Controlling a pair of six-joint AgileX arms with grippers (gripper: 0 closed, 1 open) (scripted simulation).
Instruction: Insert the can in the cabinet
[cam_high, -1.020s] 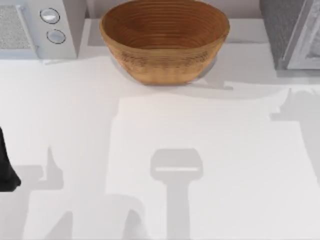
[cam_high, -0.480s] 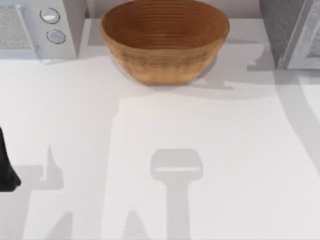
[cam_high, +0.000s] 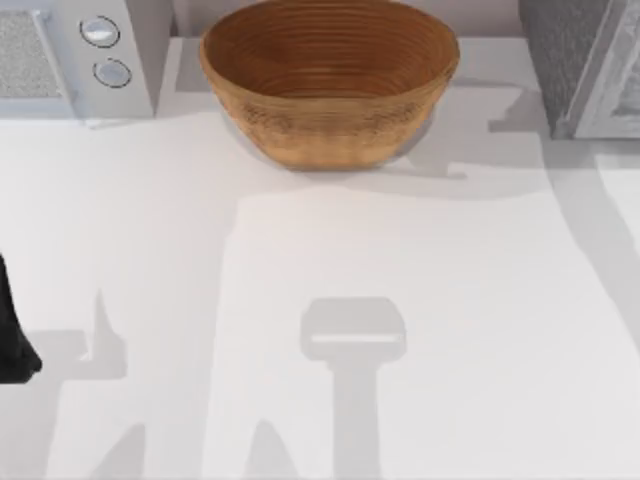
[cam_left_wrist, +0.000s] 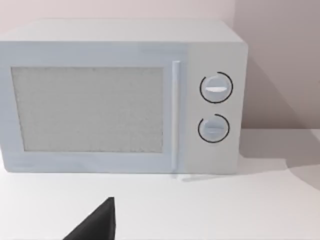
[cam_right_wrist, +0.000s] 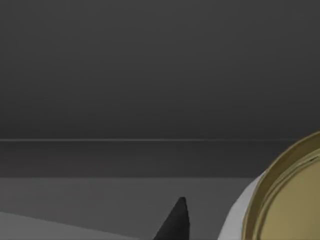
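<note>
One moment on, my right arm's shadow has slid toward the cabinet (cam_high: 580, 60), the can (cam_right_wrist: 285, 195) entering its dark interior; jaw state I cannot tell.

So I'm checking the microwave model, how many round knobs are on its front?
2. On the microwave, the upper knob sits directly above the lower knob, both beside the door handle.

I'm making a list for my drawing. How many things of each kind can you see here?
White microwave ovens with two round dials: 1
Brown woven wicker baskets: 1
Grey cabinets at the table's right back corner: 1
Cans with a gold-coloured rim: 1
Total: 4
</note>
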